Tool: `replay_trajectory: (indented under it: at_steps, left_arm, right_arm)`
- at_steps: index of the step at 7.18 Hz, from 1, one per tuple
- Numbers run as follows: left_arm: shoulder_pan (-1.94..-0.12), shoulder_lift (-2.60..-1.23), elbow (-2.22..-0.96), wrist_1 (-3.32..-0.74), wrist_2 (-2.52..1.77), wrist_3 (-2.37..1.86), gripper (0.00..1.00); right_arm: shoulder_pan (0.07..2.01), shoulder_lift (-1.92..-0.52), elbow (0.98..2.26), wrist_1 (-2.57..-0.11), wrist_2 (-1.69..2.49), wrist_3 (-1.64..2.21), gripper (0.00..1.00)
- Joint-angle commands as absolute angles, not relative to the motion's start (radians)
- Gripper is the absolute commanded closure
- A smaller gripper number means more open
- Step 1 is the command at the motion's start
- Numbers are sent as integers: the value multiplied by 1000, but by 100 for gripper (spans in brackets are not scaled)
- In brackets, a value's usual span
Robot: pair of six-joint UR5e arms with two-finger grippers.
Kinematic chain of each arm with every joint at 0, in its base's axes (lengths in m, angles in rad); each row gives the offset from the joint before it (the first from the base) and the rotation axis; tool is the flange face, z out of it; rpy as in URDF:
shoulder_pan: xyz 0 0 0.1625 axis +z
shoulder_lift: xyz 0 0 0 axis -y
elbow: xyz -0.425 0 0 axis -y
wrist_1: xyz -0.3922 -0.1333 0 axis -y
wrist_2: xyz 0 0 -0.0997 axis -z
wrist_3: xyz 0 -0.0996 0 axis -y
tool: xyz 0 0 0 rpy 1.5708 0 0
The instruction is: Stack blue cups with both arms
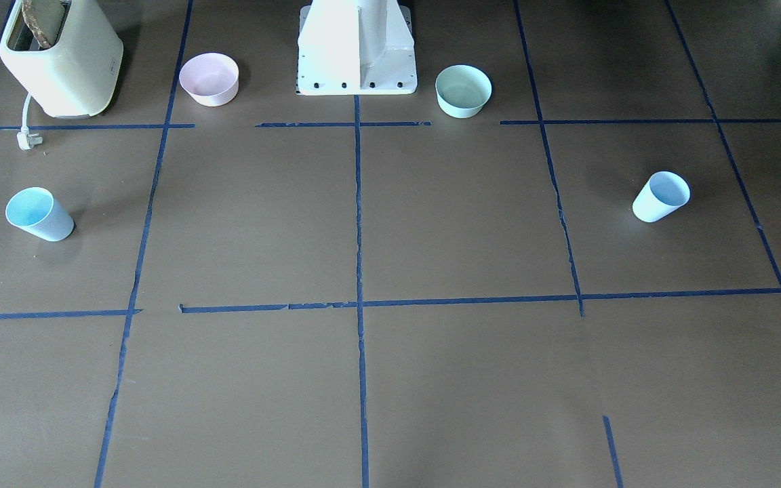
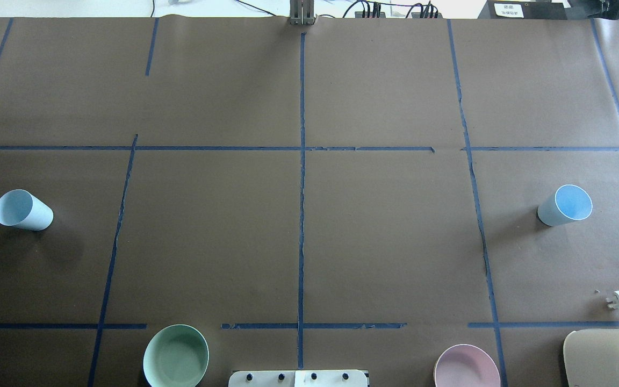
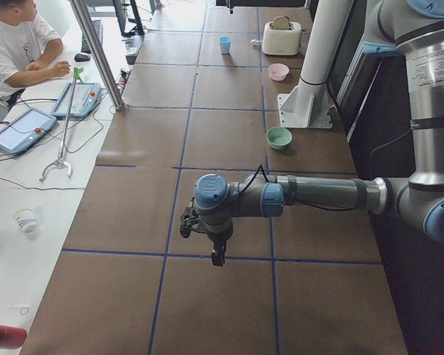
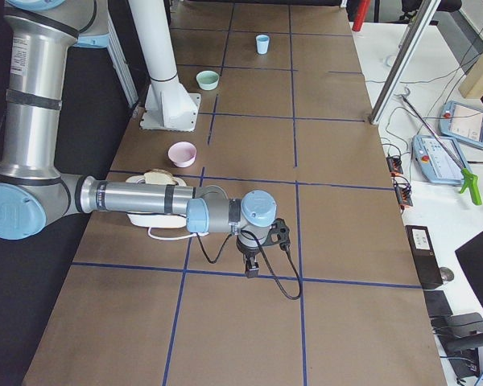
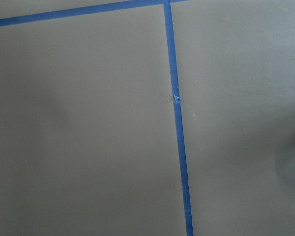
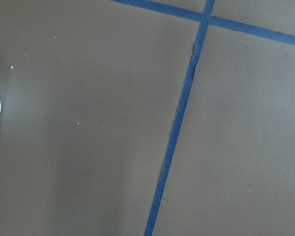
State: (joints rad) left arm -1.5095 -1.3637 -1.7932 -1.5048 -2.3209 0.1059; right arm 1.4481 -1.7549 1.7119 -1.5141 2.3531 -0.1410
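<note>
1. your two targets stand mouth up and well apart on the tabletop (image 2: 384, 242). the left-side blue cup (image 2: 23, 209) is near the robot's left end, and the right-side blue cup (image 2: 564, 205) is near its right end. about the same depth of tabletop separates each from the robot.
2. the left arm (image 3: 318, 194) stretches its forearm level out over the tabletop, with the wrist bent so the left end effector (image 3: 217, 255) points straight down. it hangs above the surface by a line of blue tape (image 2: 302, 242).
3. the right arm (image 4: 137, 199) mirrors that pose: level forearm, right end effector (image 4: 252, 268) pointing down above the surface near a tape line.
4. both end effectors show only in the side views, so you cannot tell whether their fingers are apart or together.
5. from the left side view, the right-side blue cup sits at the far end, well apart from the left end effector. from the right side view, the left-side blue cup is likewise far from the right end effector. you cannot tell how near each cup lies to the end effector on its own side.
6. the wrist views show only tabletop and crossing tape, except for the edge of a pale round object at the left of the right wrist view.
7. a mint-green bowl (image 2: 175, 356) and a pink bowl (image 2: 467, 367) flank the white pedestal (image 1: 356, 47), mint on the robot's left. a toaster (image 1: 62, 57) stands beyond the pink bowl, closer to the robot than the right-side cup.
</note>
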Motion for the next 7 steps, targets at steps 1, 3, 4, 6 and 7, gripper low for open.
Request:
replay_trajectory:
  at_steps: [1, 3, 4, 6, 7]
  left_arm:
    - [-1508, -1365, -1793, -1505, -2319, 106, 0]
    - [-1505, -1356, -1801, -1503, -2322, 106, 0]
    - [-1496, -1364, -1799, -1503, -2319, 104, 0]
    - [-1496, -1461, -1806, -1505, -2324, 98, 0]
    - [-1494, -1495, -1805, -1540, -2319, 94, 0]
  right_arm:
    - [1448, -1755, 1712, -1514, 2353, -141, 0]
    - [1448, -1755, 1712, -1514, 2353, -141, 0]
    - [1448, -1755, 1712, -1514, 2353, -140, 0]
    - [1447, -1752, 1712, -1513, 2353, -140, 0]
    - [1447, -1752, 1710, -1491, 2353, -138, 0]
